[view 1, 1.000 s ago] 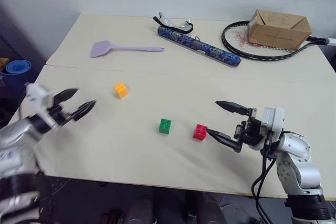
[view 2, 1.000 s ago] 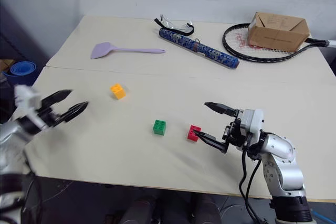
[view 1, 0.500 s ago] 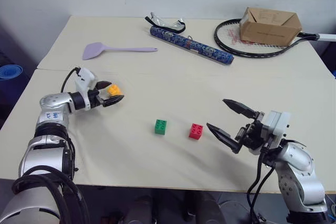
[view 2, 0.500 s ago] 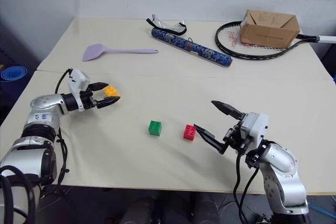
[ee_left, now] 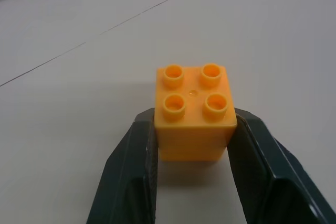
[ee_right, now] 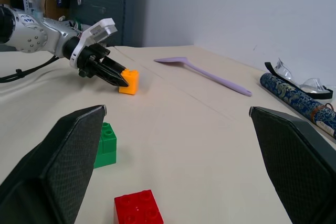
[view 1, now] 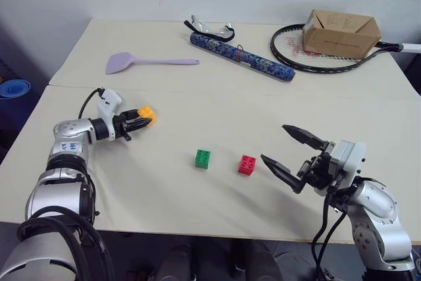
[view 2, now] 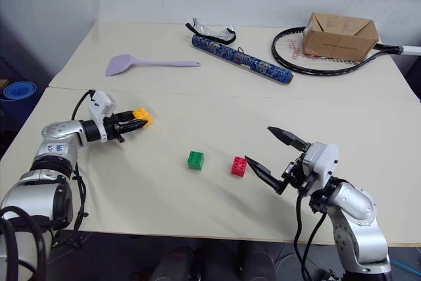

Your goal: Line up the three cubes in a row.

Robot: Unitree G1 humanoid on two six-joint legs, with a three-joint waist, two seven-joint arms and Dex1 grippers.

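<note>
Two grippers over a cream table (view 1: 217, 97) against a white wall. The left gripper (view 1: 141, 122), open and short of it a second ago, now clamps the orange-yellow cube (ee_left: 195, 109), arm reaching level. The right gripper (view 1: 288, 156) stands spread beside the red cube (view 1: 248, 164); the green cube (view 1: 203, 158) sits left.

Bare table (view 1: 164, 182) surrounds green cube (view 1: 202, 158) and red cube (view 1: 247, 164)

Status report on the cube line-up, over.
Left gripper shut on orange cube. Right gripper open beside red cube. Green cube untouched. Nothing between.
</note>
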